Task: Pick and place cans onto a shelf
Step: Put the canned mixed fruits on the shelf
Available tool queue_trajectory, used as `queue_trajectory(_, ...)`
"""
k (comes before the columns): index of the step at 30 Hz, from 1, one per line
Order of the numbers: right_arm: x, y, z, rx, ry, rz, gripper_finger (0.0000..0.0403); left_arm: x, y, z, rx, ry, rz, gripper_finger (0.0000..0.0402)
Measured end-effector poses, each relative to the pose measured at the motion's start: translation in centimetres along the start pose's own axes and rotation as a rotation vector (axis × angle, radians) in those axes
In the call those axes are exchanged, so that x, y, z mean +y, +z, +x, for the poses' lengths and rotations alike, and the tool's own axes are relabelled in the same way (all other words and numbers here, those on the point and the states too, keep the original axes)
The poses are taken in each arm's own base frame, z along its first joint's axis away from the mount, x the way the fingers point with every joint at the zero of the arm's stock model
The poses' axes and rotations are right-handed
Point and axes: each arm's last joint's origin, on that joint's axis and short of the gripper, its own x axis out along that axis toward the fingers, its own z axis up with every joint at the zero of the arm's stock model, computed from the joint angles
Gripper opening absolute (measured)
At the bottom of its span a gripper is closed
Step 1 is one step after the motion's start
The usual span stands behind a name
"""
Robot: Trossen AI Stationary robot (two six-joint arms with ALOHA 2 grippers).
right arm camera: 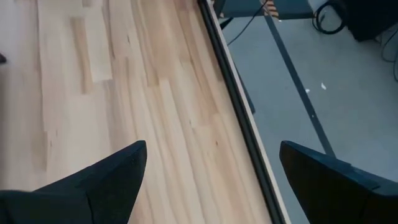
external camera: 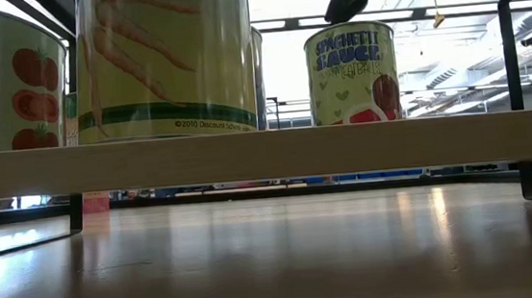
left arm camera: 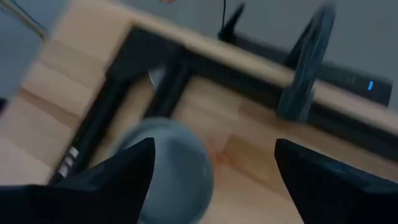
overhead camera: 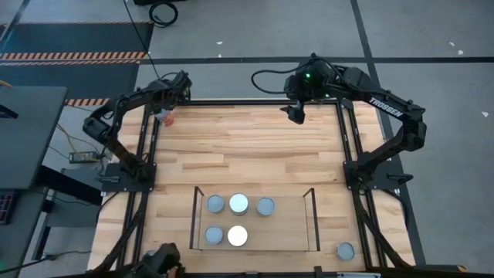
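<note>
Several cans with grey or whitish tops stand on the shelf [overhead camera: 255, 224] at the table's near middle. From the low view they show as a carrot-label can [external camera: 167, 61], a tomato-label can [external camera: 5, 85] and a spaghetti-sauce can [external camera: 351, 74]. One can [overhead camera: 345, 250] stands on the table to the right of the shelf. A red-labelled can [overhead camera: 164, 118] stands at the far left corner. My left gripper [overhead camera: 167, 106] hovers over it, open, and the can's grey top [left arm camera: 174, 168] shows between the fingers, close to one of them. My right gripper [overhead camera: 296, 113] is open and empty at the far edge.
Dark metal frame rails [overhead camera: 147, 147] run along the table's left, right and far edges, close to both grippers. The shelf's thin dark uprights [overhead camera: 312, 220] stand at its short ends. Bare wood [overhead camera: 247, 147] lies between the far edge and the shelf.
</note>
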Motion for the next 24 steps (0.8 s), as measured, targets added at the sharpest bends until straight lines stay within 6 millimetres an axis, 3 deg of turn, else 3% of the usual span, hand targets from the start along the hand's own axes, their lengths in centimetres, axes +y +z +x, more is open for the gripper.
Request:
queue_trajectory(4,-0.4,-0.2,0.0,0.015,-0.008,-0.014,0.0375,-0.1,0.1,1.2,0.084,-0.016,0.04,0.0319)
queue_trajectory(9,-1.2,-0.5,0.0,0.023,-0.024,-0.012,0.0374,-0.1,0.0,1.4,0.087,-0.009,0.074,0.0269)
queue_trajectory(24,-3.4,-1.3,-0.1,0.031,-0.052,0.049,0.0375,-1.7,-2.3,-0.7,0.091,-0.093,0.236,0.0042)
